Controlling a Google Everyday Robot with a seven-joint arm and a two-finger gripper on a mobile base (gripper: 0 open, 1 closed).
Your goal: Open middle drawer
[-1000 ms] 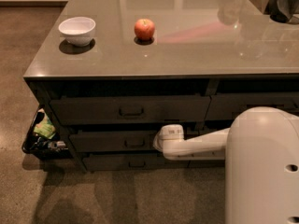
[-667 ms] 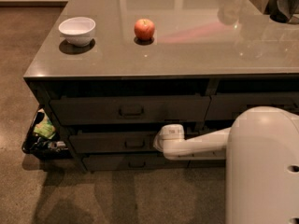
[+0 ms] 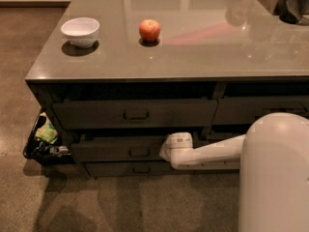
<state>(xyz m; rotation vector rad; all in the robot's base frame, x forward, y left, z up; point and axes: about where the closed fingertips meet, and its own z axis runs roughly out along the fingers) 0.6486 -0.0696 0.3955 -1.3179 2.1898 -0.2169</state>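
Arm extended leftward from lower right. Gripper held at front of middle drawer, handle just left of it; whether it is apart or together cannot be told. Taller drawer seen above gripper. Apple and bowl set farther up-left on counter.

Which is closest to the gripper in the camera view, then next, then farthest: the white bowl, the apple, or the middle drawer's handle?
1. The middle drawer's handle, just left of the gripper.
2. The apple, up on the countertop, farther back.
3. The white bowl, toward the countertop's left edge.
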